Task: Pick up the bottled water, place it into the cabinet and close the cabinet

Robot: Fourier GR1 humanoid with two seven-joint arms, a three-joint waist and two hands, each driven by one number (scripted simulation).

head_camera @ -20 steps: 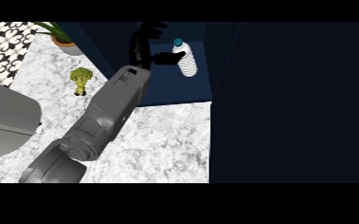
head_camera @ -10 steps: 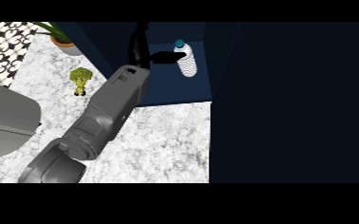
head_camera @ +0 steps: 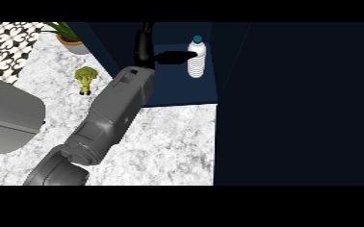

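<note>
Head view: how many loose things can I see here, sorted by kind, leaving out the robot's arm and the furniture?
Clear ribbed plastic water bottle with a teal cap, standing in the dark blue cabinet: 1
Green broccoli floret on the marble counter: 1
Green potted plant in a terracotta pot: 1
Total: 3

Uneven exposure. White-grey marbled countertop (head_camera: pixel 171 139) bright and evenly lit, no hard cast shadows on it. Dark navy cabinet interior (head_camera: pixel 177 89) dim; its navy door panel (head_camera: pixel 298 101) nearly black, detail lost. Black robot hand (head_camera: pixel 153 53) merges into that dark background, outline hard to read. Ribbed clear water bottle with teal cap (head_camera: pixel 197 57) stands out pale. Grey forearm (head_camera: pixel 113 110) shows soft highlights. No glare, no motion blur.
</note>
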